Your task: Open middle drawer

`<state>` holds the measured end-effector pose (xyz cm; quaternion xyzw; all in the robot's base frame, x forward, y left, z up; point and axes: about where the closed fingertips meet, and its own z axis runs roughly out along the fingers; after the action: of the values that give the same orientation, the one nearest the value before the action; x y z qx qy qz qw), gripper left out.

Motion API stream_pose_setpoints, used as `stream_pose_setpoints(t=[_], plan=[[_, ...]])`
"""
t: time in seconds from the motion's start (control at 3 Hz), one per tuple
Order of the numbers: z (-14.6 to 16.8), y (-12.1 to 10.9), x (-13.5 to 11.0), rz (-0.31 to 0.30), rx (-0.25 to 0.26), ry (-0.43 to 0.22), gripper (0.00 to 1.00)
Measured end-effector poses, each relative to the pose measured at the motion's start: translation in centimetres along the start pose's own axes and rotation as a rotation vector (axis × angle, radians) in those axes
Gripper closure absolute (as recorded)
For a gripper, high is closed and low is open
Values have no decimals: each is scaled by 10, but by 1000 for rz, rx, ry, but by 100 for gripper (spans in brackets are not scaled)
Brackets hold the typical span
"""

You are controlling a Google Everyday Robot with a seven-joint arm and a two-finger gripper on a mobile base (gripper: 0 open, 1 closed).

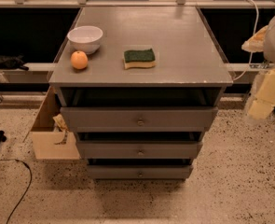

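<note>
The middle drawer [109, 149] sits in the front of a grey cabinet, its flat front carrying a small round knob [140, 151] at centre and a dark gap running along its upper edge. Directly above the middle drawer is the taller top drawer [99, 118], and directly below it the narrower bottom drawer [113, 172]. Higher above it, the grey worktop [183, 55] holds a green-and-yellow sponge [139, 58] almost straight over the knob, with an orange [79, 59] and a white bowl [85, 38] further left and close together. Left of the middle drawer, an open cardboard box [48, 141] stands on the speckled floor [239, 190] against the cabinet. The pale end effector [266, 94] hangs far to the right of the middle drawer, well apart from it, and it is open.
</note>
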<state>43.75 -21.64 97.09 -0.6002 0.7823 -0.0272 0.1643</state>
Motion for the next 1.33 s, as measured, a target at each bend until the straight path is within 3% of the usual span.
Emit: stream_pose_setpoints(t=[0.33,0.67,1.0,1.33], plan=[[26,13,-7,11,-49,-58,0],[77,42,-26,44,-149,-143,0],[157,96,-56,29,-291,-150,0],[158,99,-61,24,-286,-163,0]])
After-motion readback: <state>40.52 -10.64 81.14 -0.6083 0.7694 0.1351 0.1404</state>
